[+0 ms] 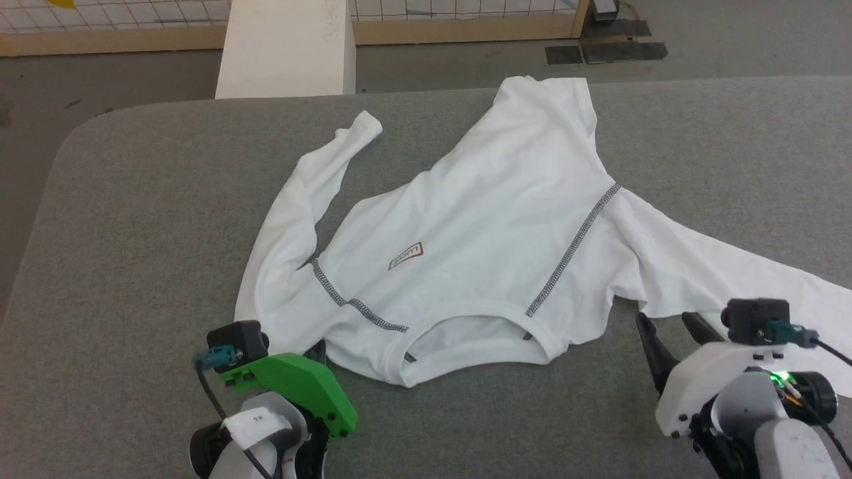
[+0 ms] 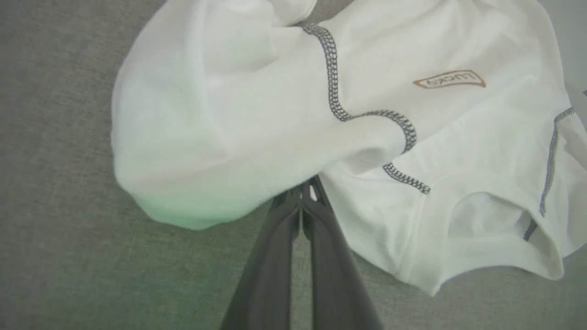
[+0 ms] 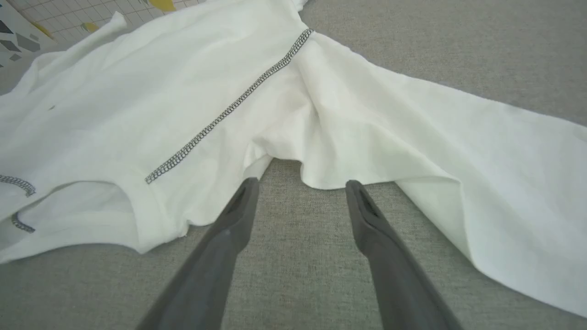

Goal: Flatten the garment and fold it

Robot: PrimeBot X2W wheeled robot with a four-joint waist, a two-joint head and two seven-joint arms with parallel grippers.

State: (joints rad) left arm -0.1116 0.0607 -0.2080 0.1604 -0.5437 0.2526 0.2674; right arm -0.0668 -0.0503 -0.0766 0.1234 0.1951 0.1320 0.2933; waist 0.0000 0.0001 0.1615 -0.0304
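Garment [image 1: 479, 226] spread on grey table [image 1: 133, 219], collar [image 1: 479, 332] nearest the robot.

The white shirt lies patch [image 1: 406, 256] side up. The sleeve on the robot's left [image 1: 299, 193] is doubled back along the body. The sleeve on its right [image 1: 732, 266] runs outward to the head view's edge. The left gripper [image 2: 305, 190] has its fingers pressed together at the bunched shoulder cloth beside the collar, with a sliver of white fabric between the tips. The right gripper [image 3: 301, 185] stands wide apart, its tips just short of the underarm fold and not touching the cloth. A white box [image 1: 286, 46] stands beyond the table's far edge.
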